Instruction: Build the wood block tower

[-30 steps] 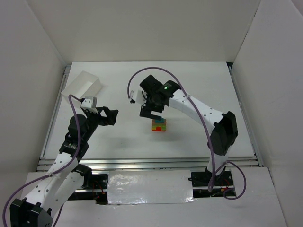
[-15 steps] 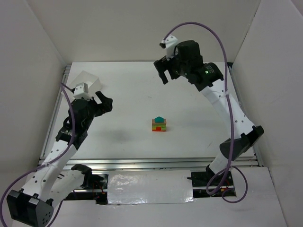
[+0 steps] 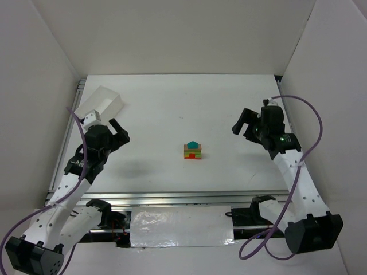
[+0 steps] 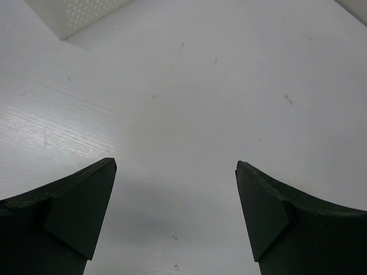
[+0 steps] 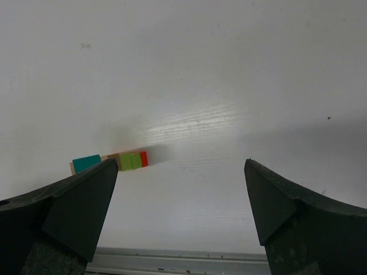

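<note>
Teal at its peaked top, the wood block tower (image 3: 192, 152) stood upright near the middle of the tabletop (image 3: 172, 97), well apart from both arms. Bands of green, yellow, orange and red showed beneath the cap. The left tool (image 3: 121, 130) hung released, jaws spread over bare tabletop near the white box (image 3: 101, 103). The right tool (image 3: 241, 122) was likewise released and grasped nothing; in the right wrist view one of its fingers partly hid the tower. Judged by its look, the stack would be light, stiff and only loosely seated, so easily toppled. Any hold belonged low on opposite flat sides, never on the sloped cap. Count: one tower, its separate blocks too small to number; one white box; two tools.
</note>
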Controlling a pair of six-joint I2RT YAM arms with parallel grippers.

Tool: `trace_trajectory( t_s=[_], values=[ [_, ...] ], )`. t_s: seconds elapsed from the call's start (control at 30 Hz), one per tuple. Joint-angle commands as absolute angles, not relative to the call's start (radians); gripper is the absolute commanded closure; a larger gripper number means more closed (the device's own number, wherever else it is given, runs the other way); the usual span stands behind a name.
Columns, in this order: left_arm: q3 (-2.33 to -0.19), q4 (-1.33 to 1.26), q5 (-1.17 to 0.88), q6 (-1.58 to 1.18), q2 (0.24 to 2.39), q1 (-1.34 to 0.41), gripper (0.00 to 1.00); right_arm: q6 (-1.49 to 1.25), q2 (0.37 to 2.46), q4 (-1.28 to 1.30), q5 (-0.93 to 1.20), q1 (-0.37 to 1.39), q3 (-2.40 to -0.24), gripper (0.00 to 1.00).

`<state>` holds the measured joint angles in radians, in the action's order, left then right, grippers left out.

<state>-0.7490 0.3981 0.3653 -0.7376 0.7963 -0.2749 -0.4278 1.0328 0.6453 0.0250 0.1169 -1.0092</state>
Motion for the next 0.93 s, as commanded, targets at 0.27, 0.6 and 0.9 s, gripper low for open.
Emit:
trace_trajectory(
  t_s=[0.27, 0.6, 0.9],
  values=[
    [-0.835, 0.443, 0.393, -0.703, 0.802, -0.284, 0.01, -0.511, 0.807, 0.569, 0.127, -0.026, -0.876, 0.0],
    [-0.825, 0.434, 0.396, -0.7, 0.785, -0.282, 0.01, -0.508, 0.801, 0.548, 0.186, -0.058, -0.876, 0.0],
    [-0.819, 0.433, 0.4, -0.696, 0.784, -0.282, 0.01, -0.502, 0.788, 0.548, 0.173, -0.063, -0.868, 0.0]
  ],
)
